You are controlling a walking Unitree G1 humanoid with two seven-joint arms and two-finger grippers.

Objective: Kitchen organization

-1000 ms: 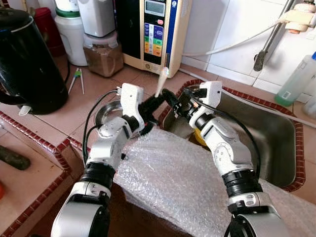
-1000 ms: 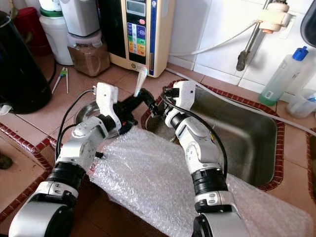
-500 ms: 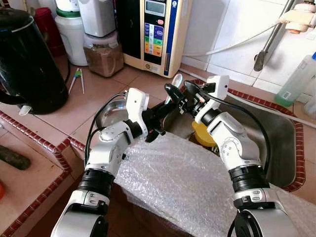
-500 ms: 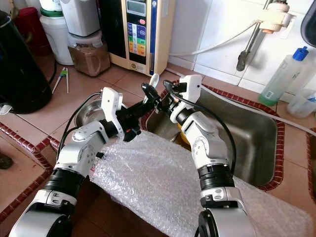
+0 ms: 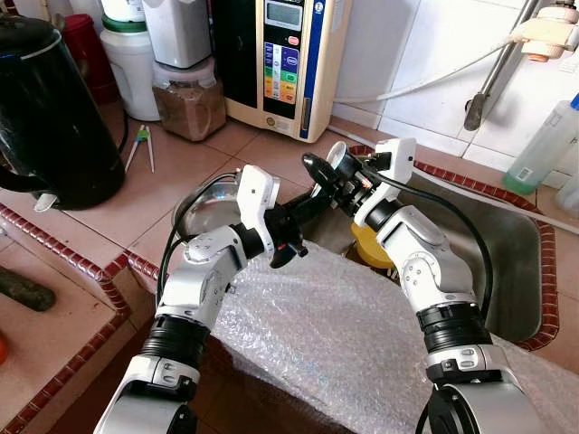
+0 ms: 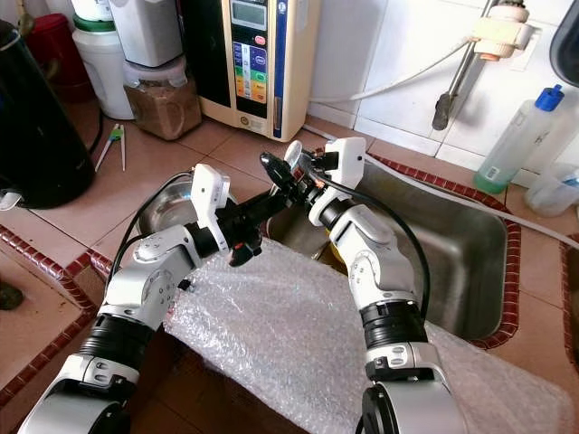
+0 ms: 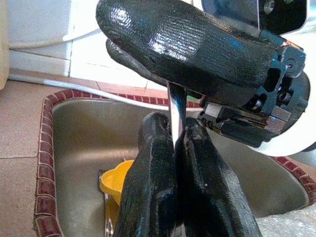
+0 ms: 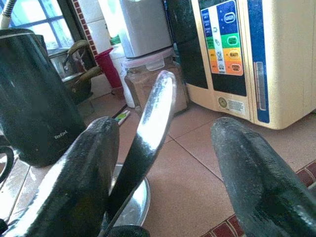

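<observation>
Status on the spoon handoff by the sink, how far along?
Done: spoon is lifted above the counter. In hand: left gripper is shut on its handle, with the right gripper open around it. Left: placing it; a yellow cup sits in the sink.

Pretty clearly a home kitchen: there's a stainless steel sink (image 5: 507,262) sunk into a terracotta-tiled counter (image 5: 109,226) edged with dark red brick trim, and white wall tiles (image 5: 425,45) behind it. On the counter sit a black electric kettle (image 5: 45,108), a cream water purifier with coloured buttons (image 5: 280,59) and a clear lidded container of brown powder (image 5: 188,99). A clear plastic bottle with a blue cap (image 6: 516,136) stands by the sink.
</observation>
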